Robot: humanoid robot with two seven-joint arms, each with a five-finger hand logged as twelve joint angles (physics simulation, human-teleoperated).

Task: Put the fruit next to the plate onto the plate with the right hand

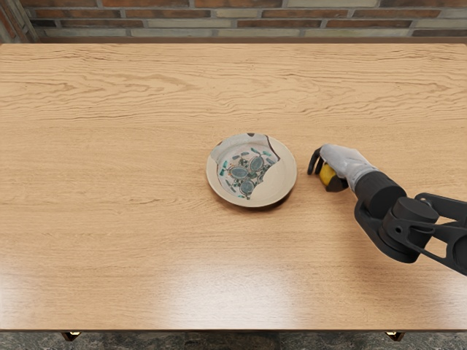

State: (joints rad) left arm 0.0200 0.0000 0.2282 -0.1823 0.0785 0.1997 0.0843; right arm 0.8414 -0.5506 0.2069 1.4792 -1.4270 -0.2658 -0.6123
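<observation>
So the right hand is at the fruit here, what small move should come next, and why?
Probably a short lift straight up. The right hand looks curled around the yellow fruit, which sits low at the table beside the plate. Raising it first should clear the rim before carrying it across.

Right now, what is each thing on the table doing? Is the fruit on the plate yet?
Plate: lying flat on the table, no fruit on it.
Fruit: yellow, just right of the plate, held in the fingers, not yet on the plate.
Right hand: curled shut on the fruit, beside the plate.
</observation>
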